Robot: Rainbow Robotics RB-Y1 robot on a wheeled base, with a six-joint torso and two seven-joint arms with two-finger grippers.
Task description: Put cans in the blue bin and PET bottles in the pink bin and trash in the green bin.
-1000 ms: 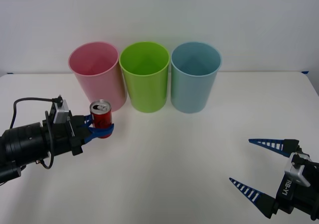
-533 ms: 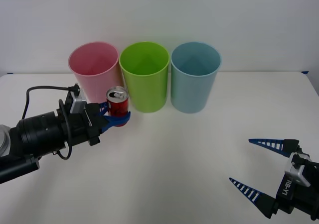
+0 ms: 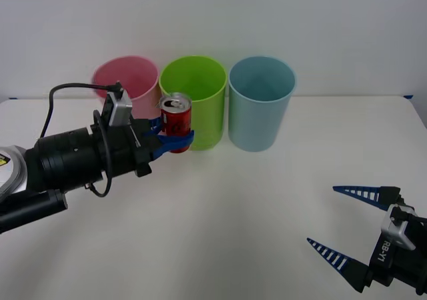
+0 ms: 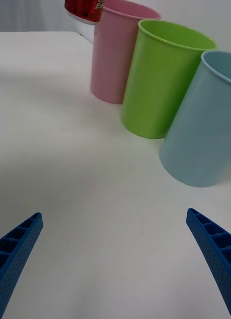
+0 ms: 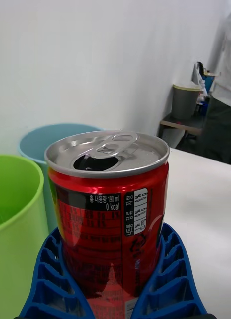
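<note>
Bright, even light from above; soft shadows.
You get faint shadows beside each bin on the white table. Glare streaks the red can and its silver top. Behind it, the room goes soft and out of focus.

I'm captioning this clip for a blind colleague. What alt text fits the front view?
The left gripper holds a red can upright above the table, in front of the green bin, between the pink bin and blue bin. The right gripper waits open, near right.
</note>
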